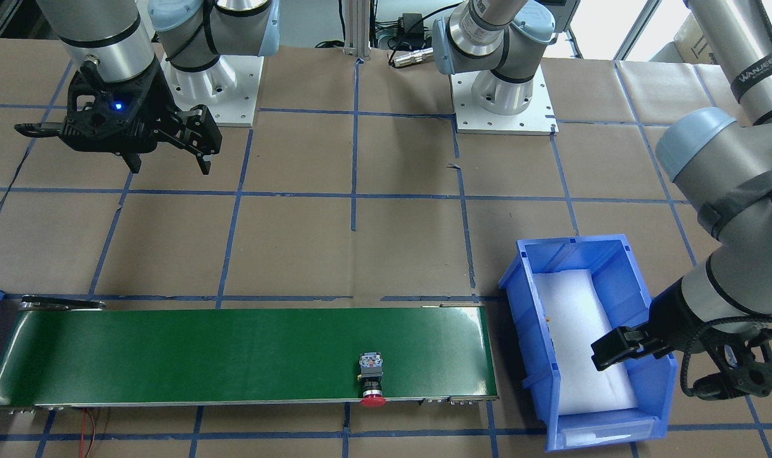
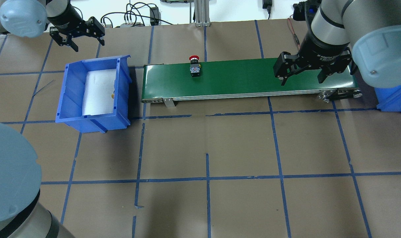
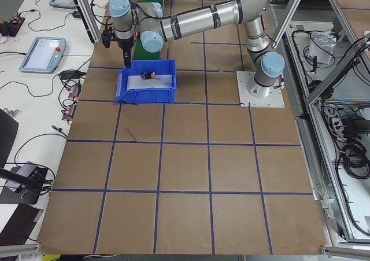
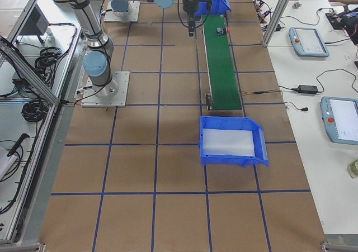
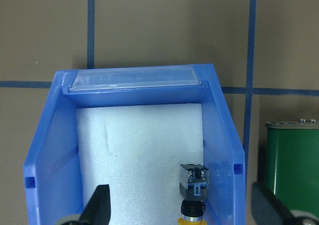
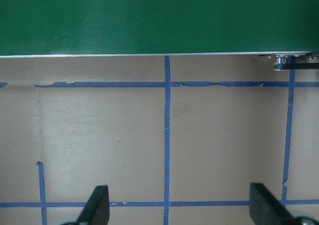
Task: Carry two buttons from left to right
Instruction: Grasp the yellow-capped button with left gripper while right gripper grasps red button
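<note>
The red-capped button point(image 1: 371, 376) lies on the green conveyor belt point(image 1: 170, 356), cap at the belt's outer edge; it also shows in the overhead view point(image 2: 195, 67). The yellow-capped button point(image 5: 193, 195) lies on white foam inside the left blue bin point(image 5: 50, 150), against its wall; it also shows in the exterior left view point(image 3: 149, 75). My left gripper point(image 5: 180, 197) hangs open and empty above that bin point(image 2: 121, 76), and shows in the overhead view point(image 2: 88, 44). My right gripper point(image 2: 302, 80) is open and empty, raised near the belt's right end, over bare paper beside the belt point(image 6: 149, 20).
A second blue bin point(image 4: 232, 143) with empty white foam stands past the belt's right end; only its corner shows in the overhead view point(image 2: 392, 99). Both arm bases point(image 1: 503, 95) stand on white plates at the robot's side. Brown paper with blue tape lines covers the table point(image 2: 207, 142).
</note>
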